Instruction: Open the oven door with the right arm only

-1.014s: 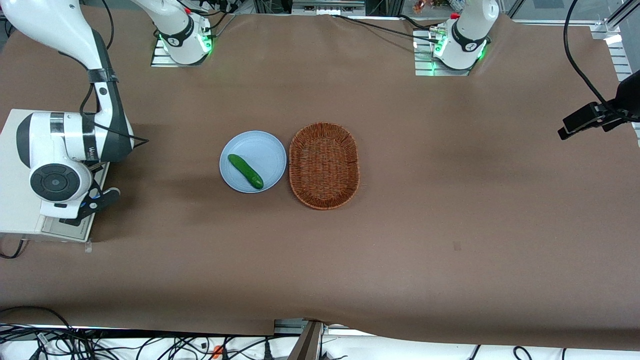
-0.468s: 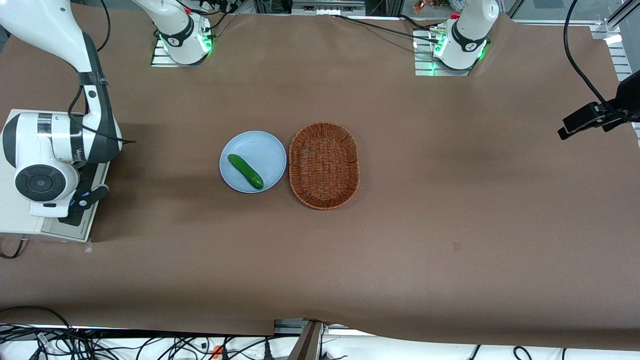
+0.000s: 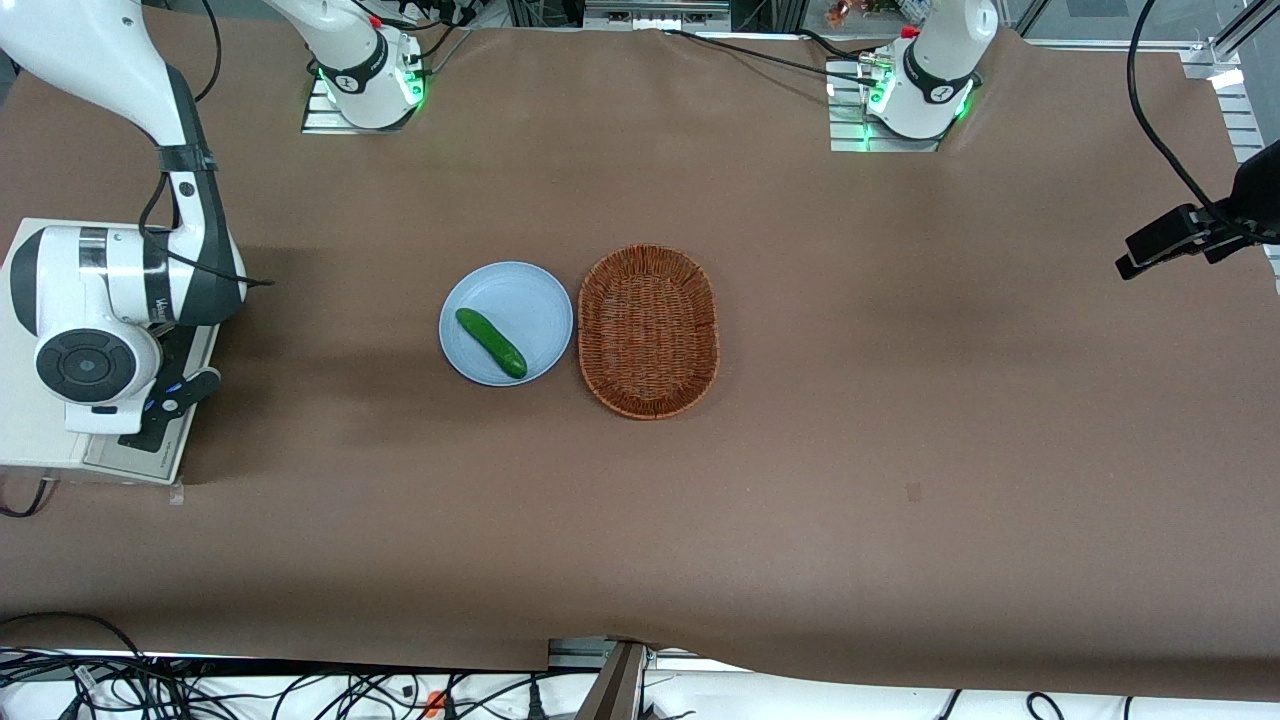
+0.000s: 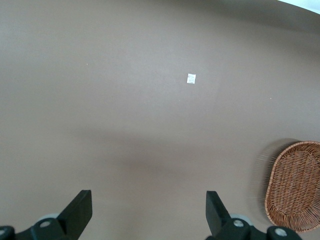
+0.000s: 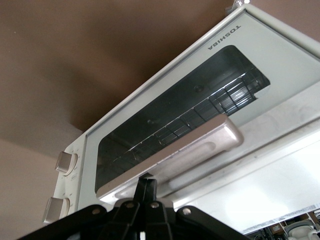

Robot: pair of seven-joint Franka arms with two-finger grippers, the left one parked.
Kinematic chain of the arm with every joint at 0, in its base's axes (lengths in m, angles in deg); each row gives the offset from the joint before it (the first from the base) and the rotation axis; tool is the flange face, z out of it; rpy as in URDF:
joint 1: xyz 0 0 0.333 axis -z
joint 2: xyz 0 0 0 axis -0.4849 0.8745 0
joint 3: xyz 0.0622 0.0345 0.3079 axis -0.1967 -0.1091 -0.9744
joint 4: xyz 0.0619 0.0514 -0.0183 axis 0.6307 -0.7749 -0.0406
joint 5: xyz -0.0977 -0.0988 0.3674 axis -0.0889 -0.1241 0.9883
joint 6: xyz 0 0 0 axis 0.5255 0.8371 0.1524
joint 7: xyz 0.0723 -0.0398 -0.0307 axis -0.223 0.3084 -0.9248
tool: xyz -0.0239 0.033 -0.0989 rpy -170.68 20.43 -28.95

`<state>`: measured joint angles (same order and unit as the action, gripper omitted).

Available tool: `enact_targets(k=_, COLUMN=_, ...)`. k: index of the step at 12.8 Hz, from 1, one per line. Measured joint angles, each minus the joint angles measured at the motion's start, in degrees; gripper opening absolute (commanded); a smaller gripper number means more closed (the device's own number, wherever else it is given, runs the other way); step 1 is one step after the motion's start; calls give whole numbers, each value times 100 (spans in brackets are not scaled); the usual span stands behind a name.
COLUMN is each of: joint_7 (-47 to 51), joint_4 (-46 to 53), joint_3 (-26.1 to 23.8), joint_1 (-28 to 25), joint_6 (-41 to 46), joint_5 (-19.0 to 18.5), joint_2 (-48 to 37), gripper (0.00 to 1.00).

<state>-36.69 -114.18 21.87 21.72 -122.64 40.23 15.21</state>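
While claw [image 5: 146,187] meets oven door [image 5: 185,107], cucumber [image 3: 491,342] occupies plate [image 3: 530,300].

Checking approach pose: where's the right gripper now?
The gripper sits at the oven door's silver bar handle, at the working arm's end of the table.

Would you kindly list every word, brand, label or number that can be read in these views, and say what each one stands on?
"TOSHIBA": on the frame of the oven door, beside the glass window; it shows turned over in the right wrist view.
Small lettering on the dark band of the right arm: too small to read.
The gripper sits right at the door's silver handle and bears no text.
No other text shows.
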Motion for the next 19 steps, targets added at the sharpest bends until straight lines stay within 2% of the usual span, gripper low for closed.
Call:
enact_targets(k=10, joint_7=-2, joint_4=-25, joint_3=4, joint_1=-15, joint_6=-95, joint_5=40, joint_2=-1, gripper=0)
enact_targets(k=19, joint_7=22, joint_4=-34, joint_3=-26, joint_1=-86, joint_6=-199, joint_5=515, joint_2=-7, gripper=0)
